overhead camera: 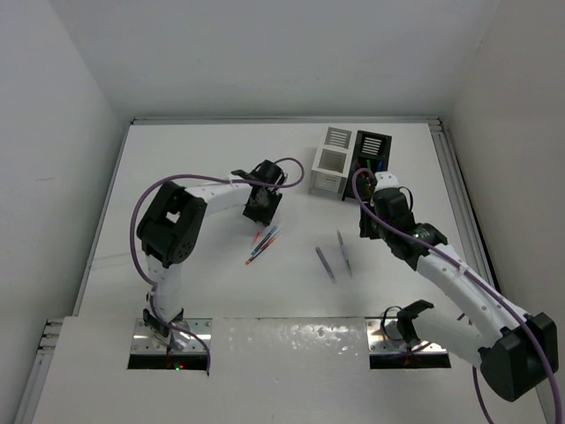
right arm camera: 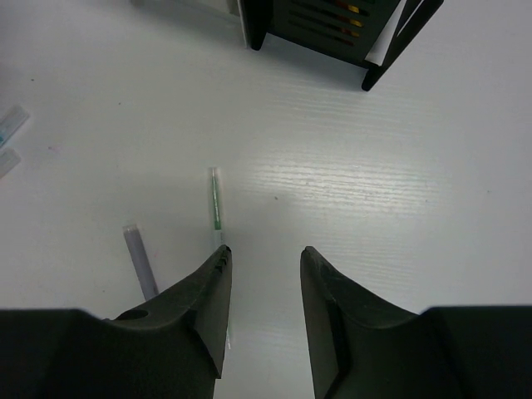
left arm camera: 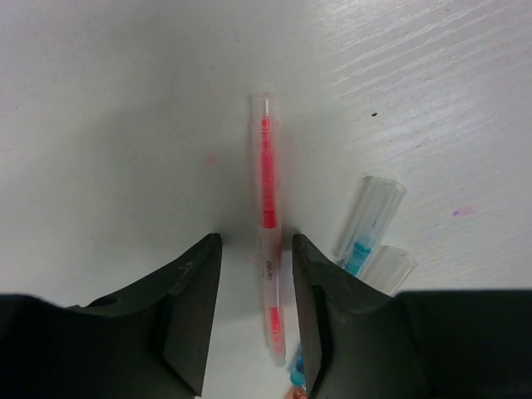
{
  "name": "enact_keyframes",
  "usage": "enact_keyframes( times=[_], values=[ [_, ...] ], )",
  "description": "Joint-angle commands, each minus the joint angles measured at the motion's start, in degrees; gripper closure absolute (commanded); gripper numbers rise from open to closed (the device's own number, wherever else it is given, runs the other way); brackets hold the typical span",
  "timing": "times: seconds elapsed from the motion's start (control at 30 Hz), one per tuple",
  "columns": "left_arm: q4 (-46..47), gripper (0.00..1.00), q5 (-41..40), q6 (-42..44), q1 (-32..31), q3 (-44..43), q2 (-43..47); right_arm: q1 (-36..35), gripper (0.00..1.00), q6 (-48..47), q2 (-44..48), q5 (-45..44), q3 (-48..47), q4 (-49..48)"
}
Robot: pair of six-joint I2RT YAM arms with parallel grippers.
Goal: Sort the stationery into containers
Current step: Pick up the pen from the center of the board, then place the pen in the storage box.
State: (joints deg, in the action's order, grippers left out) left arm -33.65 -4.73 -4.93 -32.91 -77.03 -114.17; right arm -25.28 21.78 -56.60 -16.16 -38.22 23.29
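A clear pen with red ink (left arm camera: 268, 191) lies on the table between the open jaws of my left gripper (left arm camera: 256, 249), close to the right finger and not pinched. A clear blue-ink pen and an orange-red one lie just to its right. In the top view this pen cluster (overhead camera: 263, 243) sits just below the left gripper (overhead camera: 262, 208). My right gripper (right arm camera: 264, 258) is open and empty over bare table, with a green pen (right arm camera: 216, 204) by its left finger and a purple pen (right arm camera: 140, 258) further left. The black box (right arm camera: 332, 25) stands ahead of it.
The white box (overhead camera: 334, 159) and the black box (overhead camera: 371, 155) stand side by side at the back centre-right, the black one holding some pens. The purple pen (overhead camera: 325, 263) and the green pen (overhead camera: 343, 252) lie mid-table. White walls enclose the table on three sides.
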Motion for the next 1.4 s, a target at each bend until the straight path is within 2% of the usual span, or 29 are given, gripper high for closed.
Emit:
enact_keyframes(
  times=[0.0, 0.1, 0.23, 0.27, 0.5, 0.8, 0.97, 1.13, 1.17, 1.27, 1.37],
  values=[
    [1.39, 0.64, 2.53, -2.01, 0.12, 4.51, -0.18, -0.82, 0.62, 1.68, 1.75, -2.38, -1.33, 0.35],
    [1.74, 0.74, 2.62, -3.15, 1.00, 5.23, -0.53, -1.18, 0.62, 2.04, 2.28, -3.61, -1.25, 0.44],
    [1.57, 0.92, 4.03, -3.68, 2.67, 3.83, -0.97, -1.35, 0.62, 2.56, 2.81, -3.88, -1.42, 0.88],
    [1.31, 1.00, 4.12, -3.77, 2.76, 3.47, -0.88, -1.27, 0.62, 2.65, 2.81, -3.88, -1.42, 0.88],
    [-2.47, 1.00, 5.86, -1.32, 6.26, -1.53, 2.98, -1.53, 0.61, 2.39, 3.07, -2.91, -2.47, 1.06],
    [-3.61, 1.00, 9.12, 8.35, 8.74, -5.58, 13.44, -2.84, 0.61, 1.60, 5.27, 0.87, -1.51, -4.39],
    [-5.73, 1.00, 12.46, 16.52, 8.82, -8.57, 19.67, -5.48, 0.61, 1.16, 4.31, 3.94, -4.75, -7.46],
    [0.23, 1.00, 17.20, 23.64, 6.72, -5.67, 29.87, -7.77, 0.56, 2.38, 1.24, 10.26, -10.02, -19.05],
    [0.86, 1.00, 17.65, 23.91, 6.37, -5.58, 31.19, -8.47, 0.48, 3.61, -0.69, 13.32, -12.21, -21.24],
    [4.90, 1.00, 20.28, 24.44, 5.05, -4.80, 36.11, -10.57, 0.44, 5.98, -3.95, 17.38, -17.39, -28.63],
    [11.49, 1.00, 21.78, 22.95, 3.21, -0.23, 40.86, -12.77, 0.41, 8.70, -8.17, 19.41, -20.31, -36.19]
  ],
)
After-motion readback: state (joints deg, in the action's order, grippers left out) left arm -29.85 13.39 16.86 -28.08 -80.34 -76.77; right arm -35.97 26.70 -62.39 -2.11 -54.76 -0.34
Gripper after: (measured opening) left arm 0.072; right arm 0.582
